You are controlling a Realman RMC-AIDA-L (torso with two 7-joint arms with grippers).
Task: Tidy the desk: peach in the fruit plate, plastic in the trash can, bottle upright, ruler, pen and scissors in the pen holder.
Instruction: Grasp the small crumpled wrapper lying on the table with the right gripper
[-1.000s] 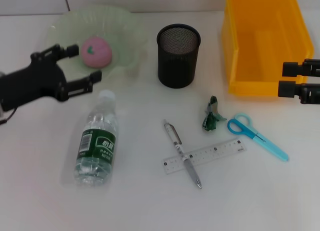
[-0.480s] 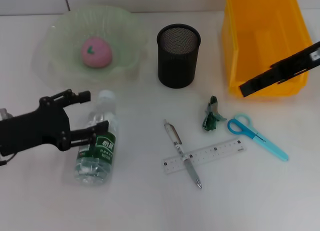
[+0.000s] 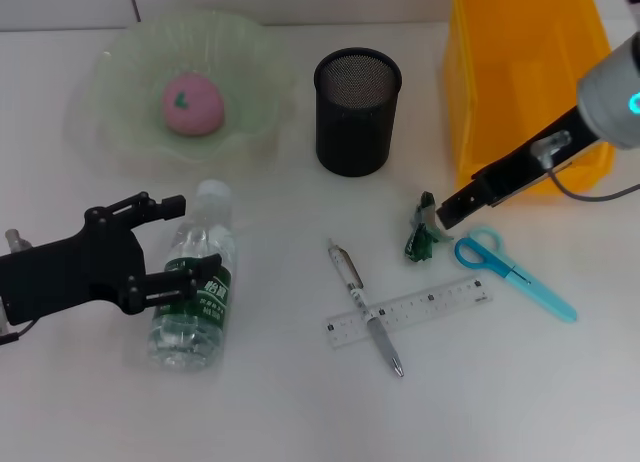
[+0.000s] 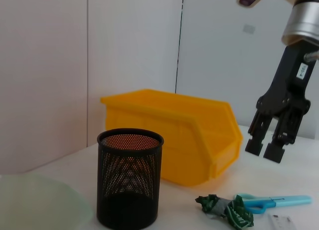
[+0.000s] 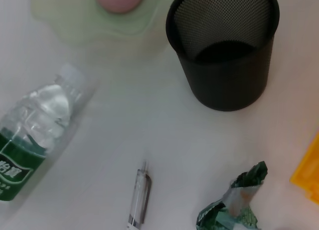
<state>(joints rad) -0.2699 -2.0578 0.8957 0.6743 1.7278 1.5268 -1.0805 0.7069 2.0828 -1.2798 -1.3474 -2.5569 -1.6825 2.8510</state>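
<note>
hovering above bottle (image 3: 193,292) w/ spread left hand (image 3: 170,244); right hand (image 3: 447,212) over plastic (image 3: 424,232).

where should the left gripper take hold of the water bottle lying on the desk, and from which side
Probably the labelled middle of the water bottle, from above, with the fingers across its width. It lies on its side, cap toward the fruit plate, and the open left gripper hovers above its upper part.

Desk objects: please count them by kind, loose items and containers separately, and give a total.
Loose items: 6, namely peach, bottle, pen, ruler, scissors, plastic wrapper.
Containers: 3, namely fruit plate, pen holder, yellow bin.
Total: 9.
</note>
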